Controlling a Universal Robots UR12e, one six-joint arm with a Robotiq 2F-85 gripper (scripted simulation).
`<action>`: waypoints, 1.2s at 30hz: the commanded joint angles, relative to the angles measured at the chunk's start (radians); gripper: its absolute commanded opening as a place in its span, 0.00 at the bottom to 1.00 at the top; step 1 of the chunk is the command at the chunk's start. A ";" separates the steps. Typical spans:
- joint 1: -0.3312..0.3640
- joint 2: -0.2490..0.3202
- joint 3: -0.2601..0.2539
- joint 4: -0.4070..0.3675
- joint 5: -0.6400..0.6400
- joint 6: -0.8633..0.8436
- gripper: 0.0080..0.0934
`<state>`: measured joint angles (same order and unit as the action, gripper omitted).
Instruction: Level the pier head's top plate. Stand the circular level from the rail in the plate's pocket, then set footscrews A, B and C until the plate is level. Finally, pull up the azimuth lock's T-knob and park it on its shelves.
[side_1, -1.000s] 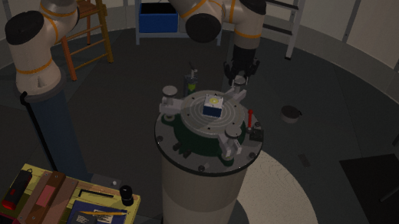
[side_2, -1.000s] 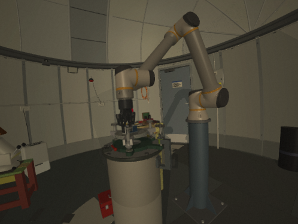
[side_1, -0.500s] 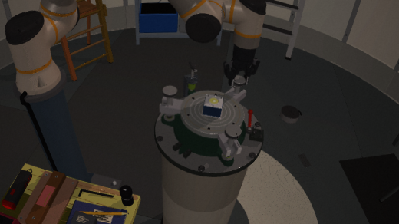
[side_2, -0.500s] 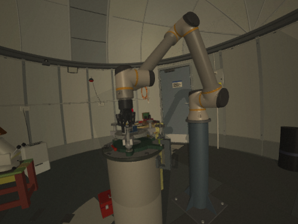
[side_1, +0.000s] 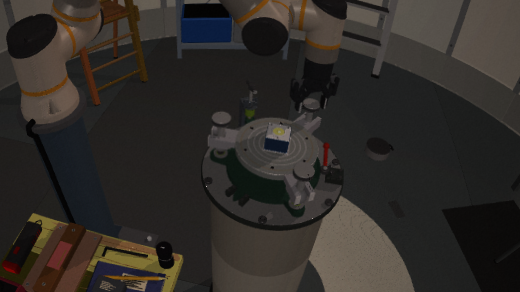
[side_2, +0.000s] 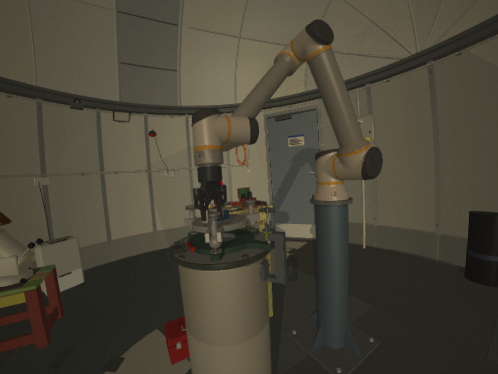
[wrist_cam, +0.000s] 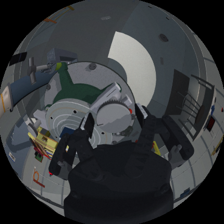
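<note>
My gripper (side_1: 311, 97) (wrist_cam: 113, 118) stands open over the far footscrew's knurled knob (side_1: 311, 104) (wrist_cam: 113, 118), fingers to either side of it and holding nothing. The circular level (side_1: 277, 136), a blue block with a yellow bubble vial on top, stands upright in the pocket at the middle of the round top plate (side_1: 277, 150). Two more footscrew knobs sit on the plate's arms, one at the left (side_1: 221, 119) and one at the near right (side_1: 304, 172). The grey T-knob (side_1: 326, 152) of the azimuth lock stands at the pier's far edge.
The pier column (side_1: 265, 245) rises from the dome floor, the arm's blue pedestal (side_1: 75, 170) to its left. A yellow tool cart (side_1: 75, 260) sits at the near left. An orange ladder (side_1: 115, 45), a blue bin (side_1: 206, 22) and a stepladder (side_1: 370, 30) stand behind.
</note>
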<state>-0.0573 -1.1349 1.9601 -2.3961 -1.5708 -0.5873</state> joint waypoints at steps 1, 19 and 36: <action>0.000 -0.001 -0.001 0.000 0.000 0.000 0.82; 0.000 -0.013 -0.005 0.016 0.000 0.000 0.82; 0.000 -0.044 -0.017 0.060 0.000 0.000 0.82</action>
<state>-0.0573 -1.1788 1.9436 -2.3360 -1.5708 -0.5873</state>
